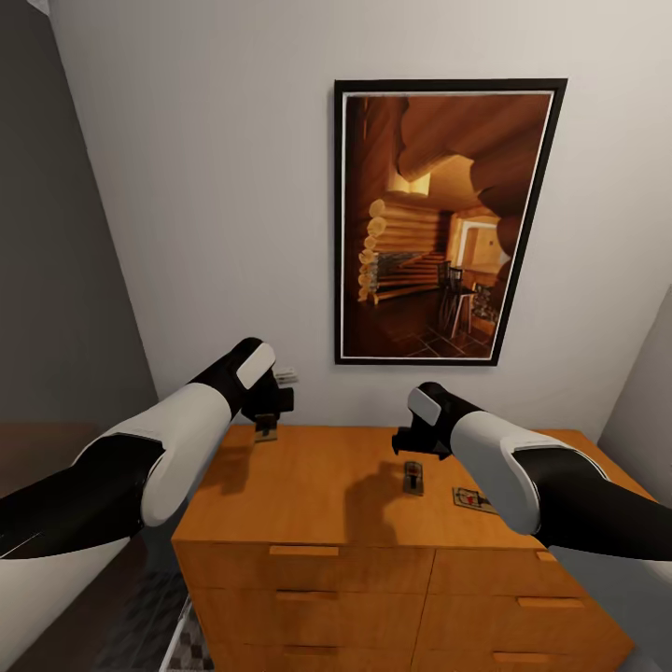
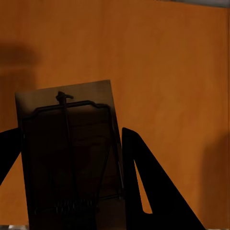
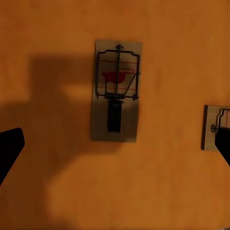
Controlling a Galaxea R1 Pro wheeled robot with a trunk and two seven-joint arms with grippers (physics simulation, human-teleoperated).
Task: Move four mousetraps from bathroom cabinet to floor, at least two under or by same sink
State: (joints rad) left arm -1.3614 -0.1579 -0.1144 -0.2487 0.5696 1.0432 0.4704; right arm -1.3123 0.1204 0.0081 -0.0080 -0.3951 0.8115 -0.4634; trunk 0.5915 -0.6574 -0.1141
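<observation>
We count three mousetraps at the cabinet: one mousetrap clamped in our left gripper, its jaws closed on the board's edges at frame left, and two lying flat on the top, a middle trap and a right-hand trap. Our right gripper hangs above the middle trap with jaws spread wide. The wrist views show wire bars the head view blurs; the head view alone takes in the framed picture.
</observation>
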